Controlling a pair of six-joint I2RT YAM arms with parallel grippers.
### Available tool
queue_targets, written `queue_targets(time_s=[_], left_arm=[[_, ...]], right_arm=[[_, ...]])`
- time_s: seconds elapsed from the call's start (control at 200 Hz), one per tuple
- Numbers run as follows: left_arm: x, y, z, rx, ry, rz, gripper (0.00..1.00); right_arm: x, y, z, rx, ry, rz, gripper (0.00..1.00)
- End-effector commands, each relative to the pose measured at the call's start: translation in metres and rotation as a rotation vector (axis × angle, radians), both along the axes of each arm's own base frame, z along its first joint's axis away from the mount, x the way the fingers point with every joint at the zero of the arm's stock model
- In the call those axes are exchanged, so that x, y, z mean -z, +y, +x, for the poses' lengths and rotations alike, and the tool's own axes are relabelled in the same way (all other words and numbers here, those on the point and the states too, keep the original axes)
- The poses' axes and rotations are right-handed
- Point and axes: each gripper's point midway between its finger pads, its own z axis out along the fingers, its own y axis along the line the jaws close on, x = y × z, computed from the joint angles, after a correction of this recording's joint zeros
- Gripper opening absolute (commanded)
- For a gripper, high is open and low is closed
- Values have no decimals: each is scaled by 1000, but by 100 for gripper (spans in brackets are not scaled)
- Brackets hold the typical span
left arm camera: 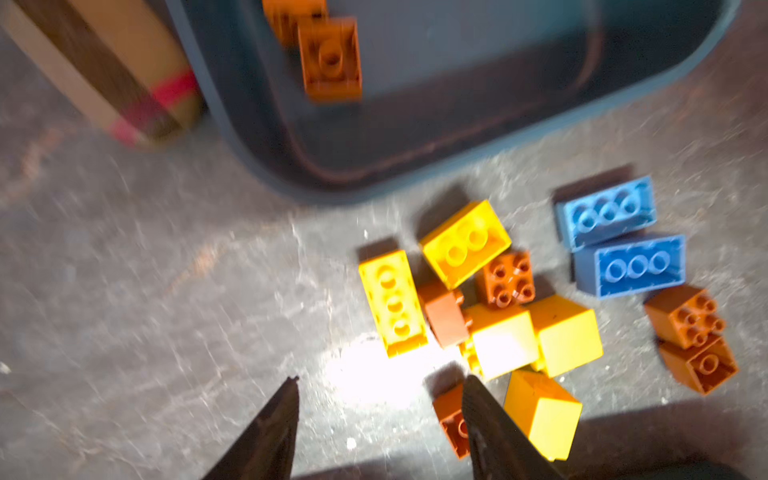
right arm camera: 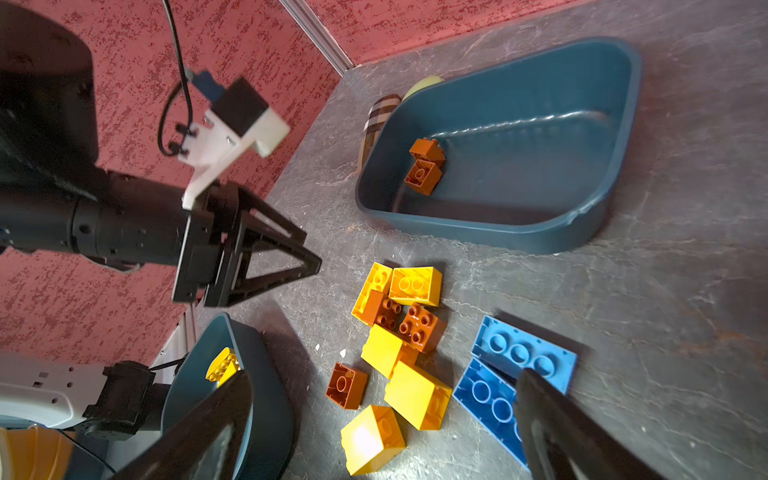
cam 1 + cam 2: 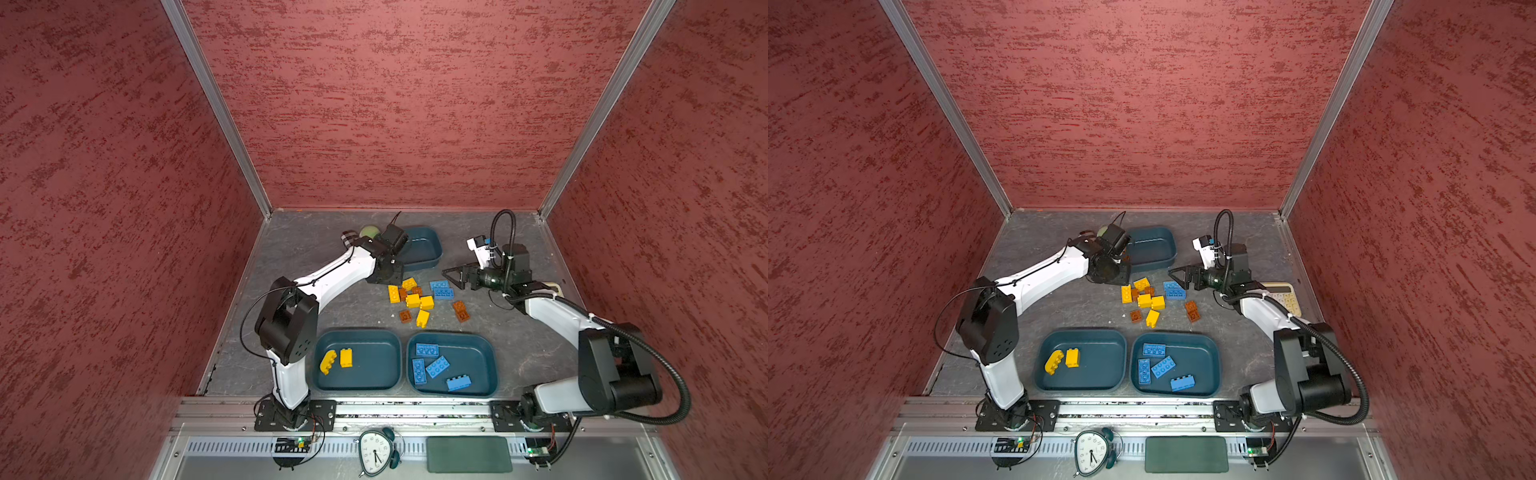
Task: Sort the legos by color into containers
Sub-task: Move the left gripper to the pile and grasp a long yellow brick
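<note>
Loose legos lie mid-table in both top views: several yellow ones (image 3: 413, 300), brown ones (image 3: 460, 311) and two blue ones (image 3: 441, 289). The far container (image 3: 422, 245) holds two brown bricks (image 2: 424, 166). The near left container (image 3: 374, 365) holds two yellow bricks (image 3: 345, 357). The near right container (image 3: 473, 357) holds several blue bricks (image 3: 436, 366). My left gripper (image 1: 382, 380) hovers open and empty at the pile's left edge, beside a brown brick (image 1: 451, 419). My right gripper (image 2: 384, 378) is open and empty above the pile, by the blue bricks (image 2: 523, 353).
A plaid case (image 3: 349, 239) and a green-topped puck (image 3: 369, 230) sit behind the left wrist, next to the far container. A calculator (image 3: 1281, 297) lies under the right arm. An alarm clock (image 3: 376, 453) and a dark green pad (image 3: 469, 454) rest on the front ledge. Red walls enclose the table.
</note>
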Motion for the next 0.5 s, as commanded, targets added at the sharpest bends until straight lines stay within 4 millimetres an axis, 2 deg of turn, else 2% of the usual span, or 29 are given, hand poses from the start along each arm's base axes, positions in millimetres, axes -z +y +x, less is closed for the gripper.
queue_targets(time_s=[0.0, 0.326, 0.496], left_arm=[[18, -6, -16, -52, 56, -48, 62], [51, -26, -25, -42, 129, -95, 57], [60, -24, -22, -41, 133, -74, 55]], right_arm=[[-12, 5, 6, -13, -44, 12, 99], [-8, 4, 1, -9, -39, 9, 99], [-7, 3, 0, -4, -36, 3, 99]])
